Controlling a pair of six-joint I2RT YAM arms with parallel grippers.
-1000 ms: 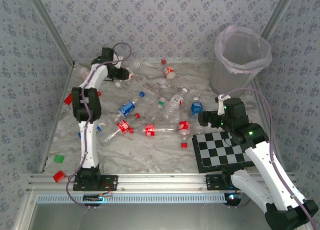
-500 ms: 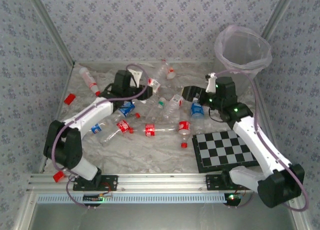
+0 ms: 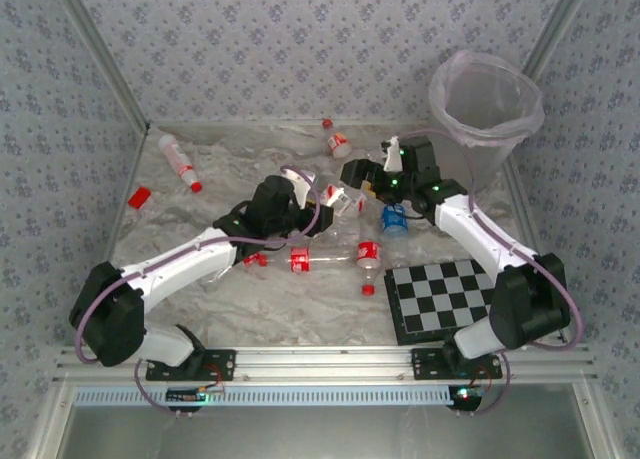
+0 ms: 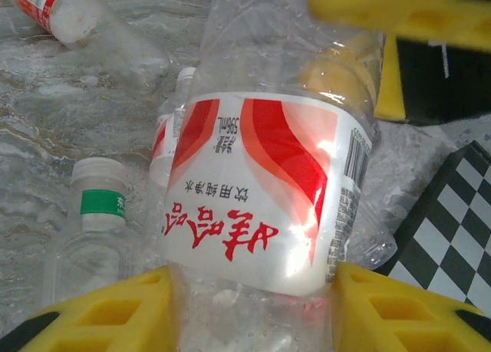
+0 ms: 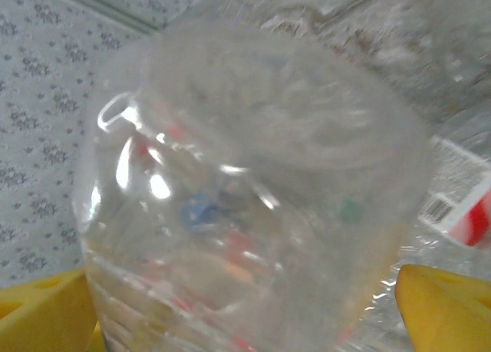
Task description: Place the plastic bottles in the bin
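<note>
Starting at the left, what's on your screens? (Desk)

Far left on the table [image 3: 300, 314] I see a red-cap bottle [image 3: 177, 161] lying on its own, well apart from both arms. (Operator)

And your left arm? (Desk)

My left end effector [image 4: 252, 310] is clenched on the red-and-white-label bottle [image 4: 253, 191]. In the left wrist view its yellow pads [image 4: 107, 317] press the clear body from both sides, just past the label. That bottle is over the middle of the table, above the loose ones; it is lifted. A small green-label bottle [image 4: 96, 237] lies on the table just to its left. (Operator)

Right arm? (Desk)

My right end effector [image 5: 245, 306] is released, spread wide around the rounded base of a clear bottle, and one yellow finger [image 5: 441, 310] stands clear of the plastic. In the left wrist view those fingers bracket the far end of the bottle my left one grips. (Operator)

Further right? (Desk)

A blue-label bottle [image 3: 393, 217] lies on the table just on the near side of the right end effector. The checkerboard [image 3: 450, 299] is nearer to me again. The bin [image 3: 455, 154] stands in the far right corner, apart from both end effectors. (Operator)
</note>
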